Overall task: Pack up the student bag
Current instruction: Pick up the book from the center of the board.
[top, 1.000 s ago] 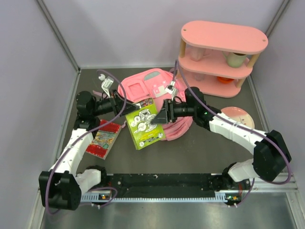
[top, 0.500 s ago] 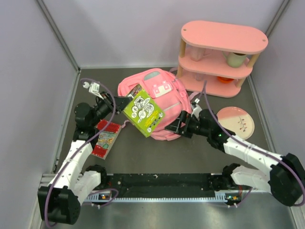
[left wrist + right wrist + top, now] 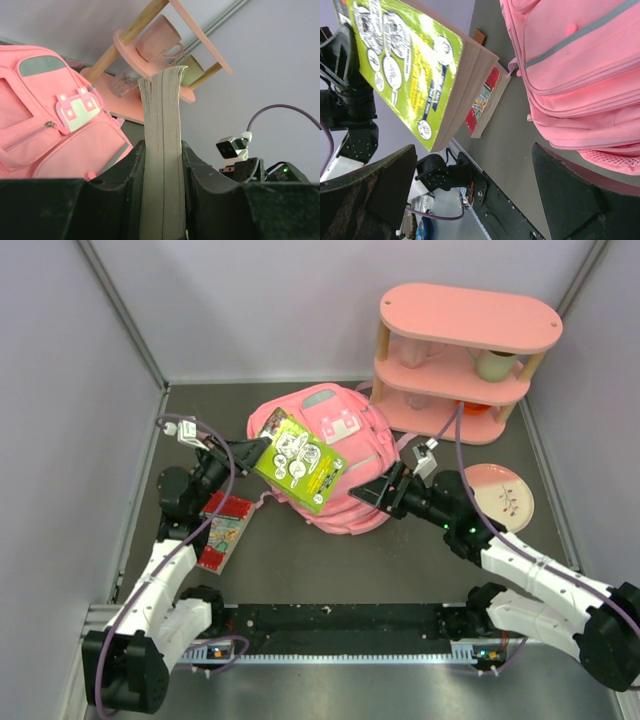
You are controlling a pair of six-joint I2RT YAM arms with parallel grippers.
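Count: 2 books, green book (image 3: 300, 465) and red book (image 3: 222, 530); 1 pink backpack (image 3: 362, 455); 1 pink plate (image 3: 497, 496); 1 three-tier pink shelf unit (image 3: 470, 318). On the shelf: 1 pink mug (image 3: 159, 42), 1 beige cup (image 3: 493, 364), 1 clear glass (image 3: 120, 86), 1 orange bowl (image 3: 476, 407). 2 arms: left arm (image 3: 165, 562), right arm (image 3: 522, 562).

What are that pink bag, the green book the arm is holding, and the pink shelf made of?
Student bag: soft matte fabric, judging by the stitched seams, zips and a mesh patch.
Green book: a thick block of paper pages under a glossy printed cover that catches glare.
Shelf unit: smooth pink boards, perhaps painted wood, on bare wooden-looking posts.
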